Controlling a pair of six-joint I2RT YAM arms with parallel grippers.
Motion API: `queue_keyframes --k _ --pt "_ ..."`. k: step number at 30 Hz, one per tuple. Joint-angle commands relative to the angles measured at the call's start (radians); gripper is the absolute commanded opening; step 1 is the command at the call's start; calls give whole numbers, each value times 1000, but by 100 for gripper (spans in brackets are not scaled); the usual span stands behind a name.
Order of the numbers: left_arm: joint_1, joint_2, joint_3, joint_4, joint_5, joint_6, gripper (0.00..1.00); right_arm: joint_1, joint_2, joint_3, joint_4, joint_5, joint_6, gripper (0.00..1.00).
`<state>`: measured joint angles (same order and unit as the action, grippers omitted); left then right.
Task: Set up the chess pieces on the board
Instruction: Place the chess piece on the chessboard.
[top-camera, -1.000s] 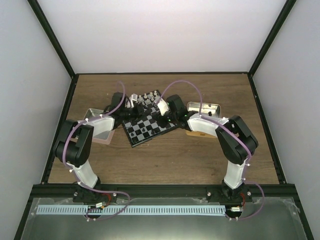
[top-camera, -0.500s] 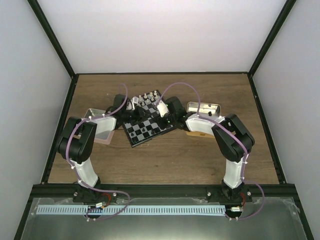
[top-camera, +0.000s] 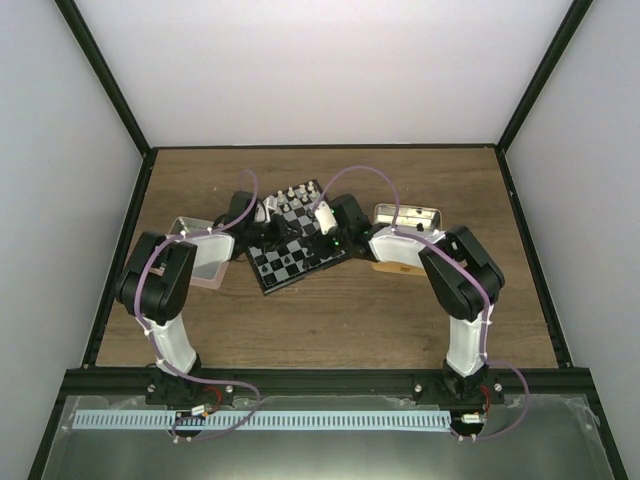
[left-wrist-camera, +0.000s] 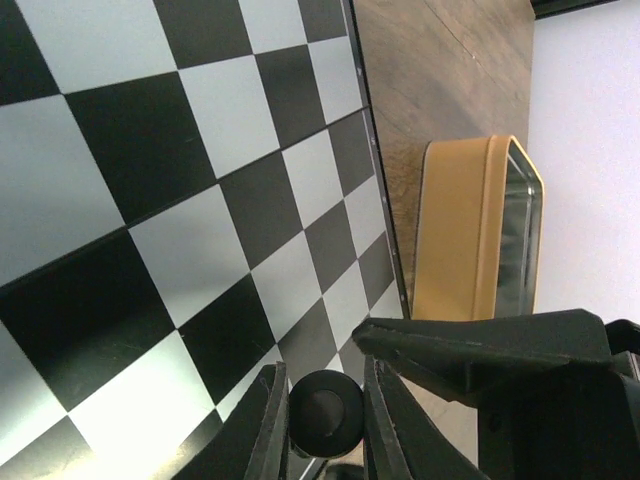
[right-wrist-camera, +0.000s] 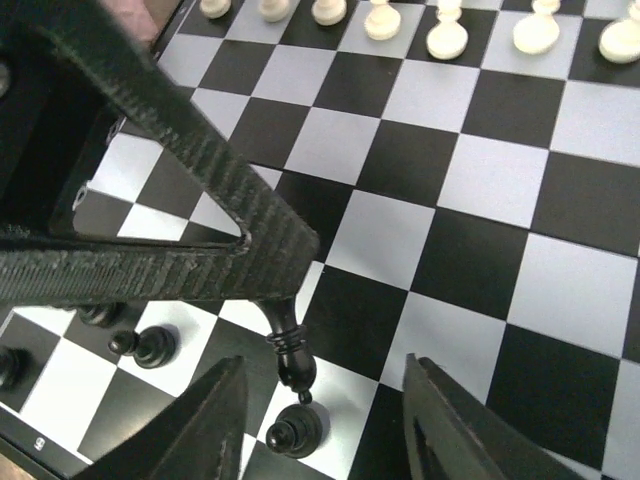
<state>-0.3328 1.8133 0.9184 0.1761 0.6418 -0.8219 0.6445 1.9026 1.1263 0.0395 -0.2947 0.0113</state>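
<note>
The board (top-camera: 290, 262) lies askew mid-table. White chess pieces (right-wrist-camera: 446, 34) stand along its far edge. My left gripper (left-wrist-camera: 322, 398) is shut on a black chess piece (left-wrist-camera: 325, 416), seen base-on between its fingers. In the right wrist view this piece (right-wrist-camera: 290, 345) sticks out of the left fingers (right-wrist-camera: 200, 180), tilted, its head just above a black pawn (right-wrist-camera: 293, 431) on the board. More black pawns (right-wrist-camera: 143, 345) stand to the left. My right gripper (right-wrist-camera: 326, 375) is open, jaws wide on either side of the held piece and not touching it. In the top view the left gripper (top-camera: 268, 214) and right gripper (top-camera: 322, 228) meet over the board.
A tan tin (left-wrist-camera: 470, 230) with a metal inside sits just past the board's edge. From above, a metal tin (top-camera: 410, 217) lies right of the board and a pale tin (top-camera: 198, 258) lies left. Black frame posts border the wooden table (top-camera: 350, 320).
My right gripper has moved down, closer to the board. My left gripper has moved down too, and closed on the black piece.
</note>
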Motion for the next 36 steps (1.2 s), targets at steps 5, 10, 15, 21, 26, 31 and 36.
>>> queue_keyframes --k 5,10,15,21,26,31,36 --pt "-4 -15 13 -1 -43 2 4 -71 -84 -19 110 -92 191 51" --pt "-4 -66 -5 53 1 -78 4 -143 -161 -106 261 -241 431 53" --pt "-5 -139 -71 254 77 -306 4 -144 -218 -157 350 -291 624 57" --pt "-6 -219 -131 456 98 -572 4 -144 -249 -227 549 -392 886 58" --pt "-14 -235 -176 632 122 -764 4 -143 -255 -252 690 -464 1009 47" --pt "-27 -248 -186 651 111 -789 4 -139 -257 -237 719 -481 1059 40" --pt "-31 -248 -206 661 95 -797 4 -121 -241 -223 690 -496 1085 25"
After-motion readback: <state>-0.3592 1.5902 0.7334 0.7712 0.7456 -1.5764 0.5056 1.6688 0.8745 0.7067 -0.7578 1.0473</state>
